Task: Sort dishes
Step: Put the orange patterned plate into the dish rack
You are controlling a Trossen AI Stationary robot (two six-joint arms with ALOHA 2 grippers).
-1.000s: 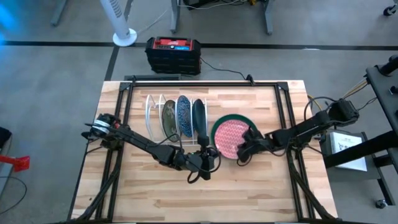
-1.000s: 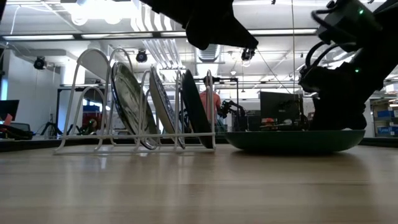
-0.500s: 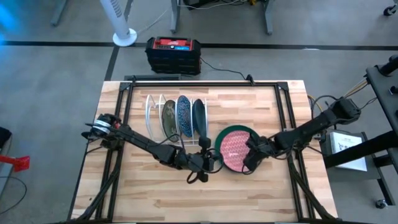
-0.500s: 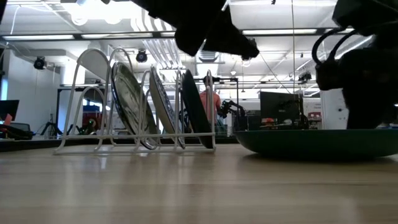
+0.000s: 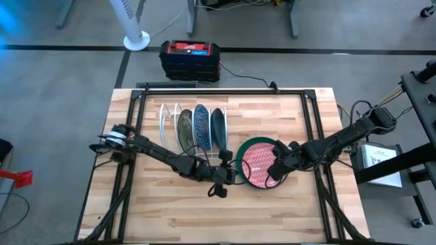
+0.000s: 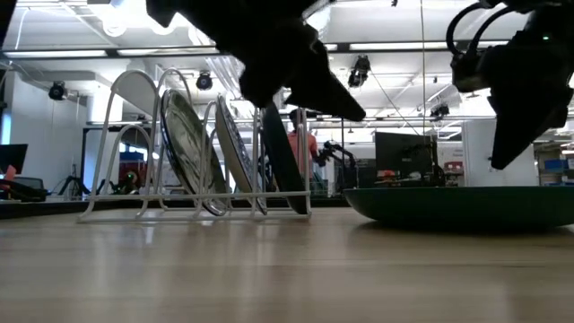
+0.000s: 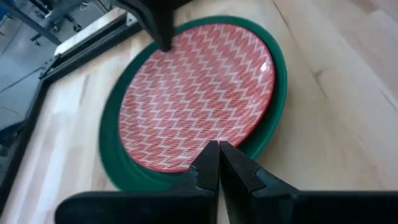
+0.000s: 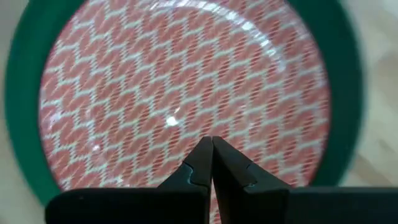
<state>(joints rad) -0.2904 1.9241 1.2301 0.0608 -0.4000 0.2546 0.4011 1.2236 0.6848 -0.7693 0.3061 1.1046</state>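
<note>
A red-pink patterned plate [image 5: 256, 163] lies flat inside a dark green plate [image 5: 240, 153] on the wooden table, right of the rack. My left gripper [image 7: 219, 149] is shut and slants down toward the stack's left rim, well above it in the low view [image 6: 354, 112]. My right gripper [image 8: 210, 144] is shut and hovers just over the red plate's right part [image 6: 500, 161], clear of it. Three more plates, a greyish one [image 5: 185, 129], a blue one [image 5: 201, 127] and a dark green one [image 5: 218, 128], stand on edge in the white wire rack [image 5: 165, 122].
The rack [image 6: 134, 152] stands left of the stack, its right end close to the left arm. A black and red box [image 5: 189, 60] sits on the floor beyond the far edge. Bare wood lies along the table's near side [image 5: 218, 218].
The two stacked plates slid a little toward the table's near edge, then stopped. My right gripper, which was down on the plates, has risen clear and tipped steeper. My left gripper has sunk and tipped down toward the stack's left rim. Both stay shut.
</note>
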